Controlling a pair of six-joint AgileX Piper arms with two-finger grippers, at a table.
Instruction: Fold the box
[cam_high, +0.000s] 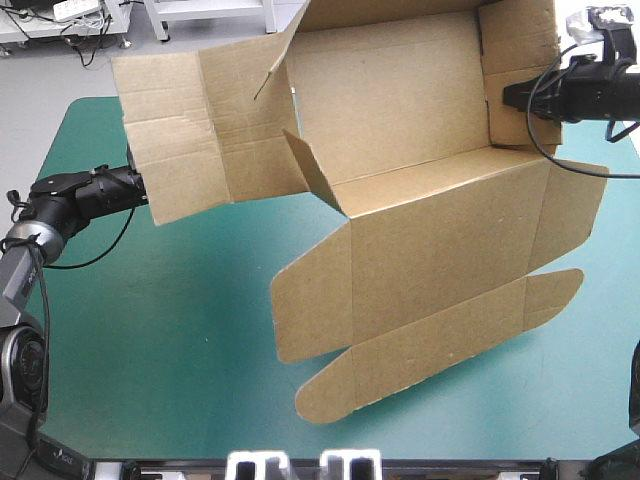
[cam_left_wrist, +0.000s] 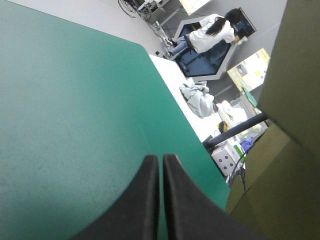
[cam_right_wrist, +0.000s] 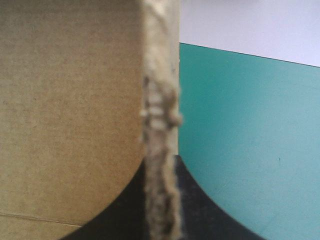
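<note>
My right pincer is clamped on an edge of the box, so the sheet hangs lifted over the table for folding; my left pincer, pressed together and empty, sits by the box's left flap

Robotics lab workspace.
A teal-green covered table stands on a grey floor; white benches strewn with cables fill the upper left of the high view, and robot arms reach in from both sides.
</note>
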